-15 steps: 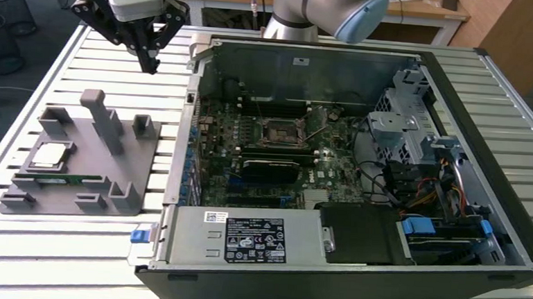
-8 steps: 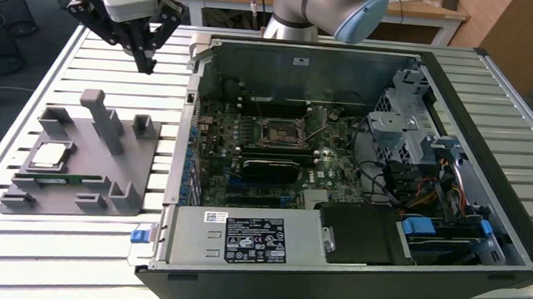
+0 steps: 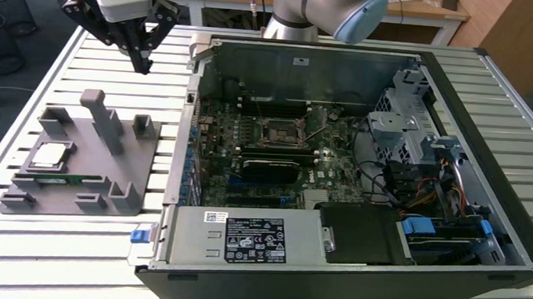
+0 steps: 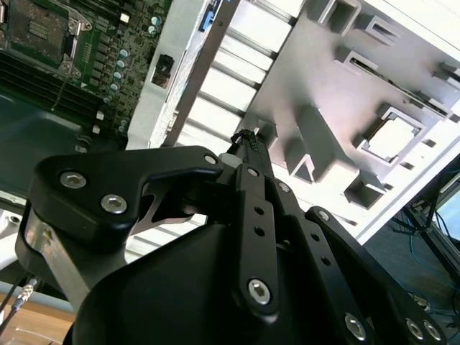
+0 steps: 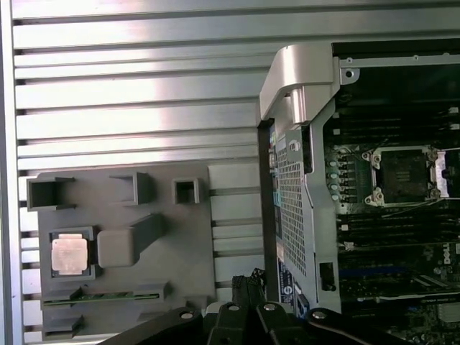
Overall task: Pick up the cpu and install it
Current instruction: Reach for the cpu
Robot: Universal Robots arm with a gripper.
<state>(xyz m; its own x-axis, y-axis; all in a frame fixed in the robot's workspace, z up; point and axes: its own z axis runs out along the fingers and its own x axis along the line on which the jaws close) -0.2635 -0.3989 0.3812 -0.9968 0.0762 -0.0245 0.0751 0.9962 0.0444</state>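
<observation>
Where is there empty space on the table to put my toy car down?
Two bare patches of slatted table: the wide one between the grey tray and the near edge, and the one beyond the tray, below the gripper. The strip between tray and computer case is narrow. Inside the case it is crowded with circuit board and cables.

End effector [image 3: 143,65] hangs raised, pointing down, closed and empty
</observation>
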